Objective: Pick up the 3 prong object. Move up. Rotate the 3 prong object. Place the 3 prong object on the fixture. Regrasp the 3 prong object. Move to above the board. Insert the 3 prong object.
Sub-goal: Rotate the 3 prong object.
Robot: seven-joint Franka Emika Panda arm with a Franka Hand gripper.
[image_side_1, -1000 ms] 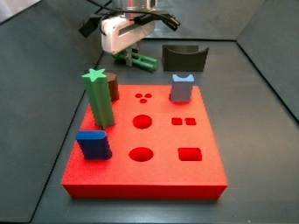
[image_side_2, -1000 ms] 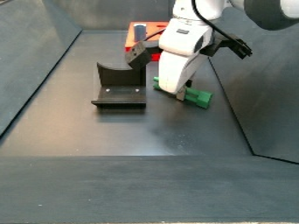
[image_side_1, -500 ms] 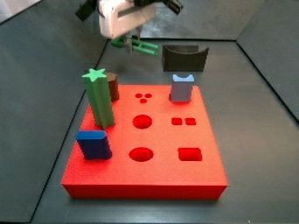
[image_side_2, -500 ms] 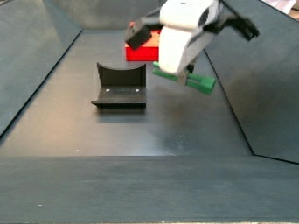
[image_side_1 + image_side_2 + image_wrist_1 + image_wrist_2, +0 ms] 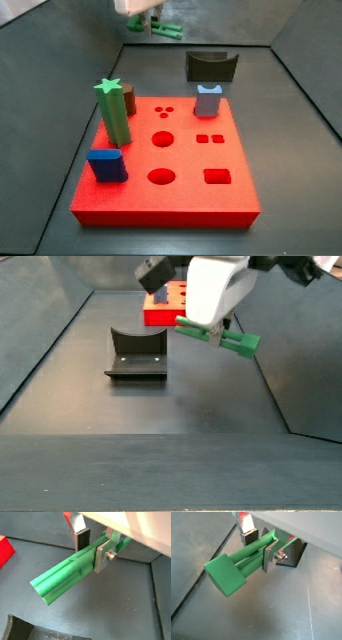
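Both side views show the tool [image 5: 201, 328] gripping the 3 prong object [image 5: 221, 338] seemingly well above the dark floor [image 5: 160, 406]

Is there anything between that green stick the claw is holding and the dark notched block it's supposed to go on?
No. The gripper holds the 3 prong object in the air, and in a side view only bare grey floor lies between it and the fixture.
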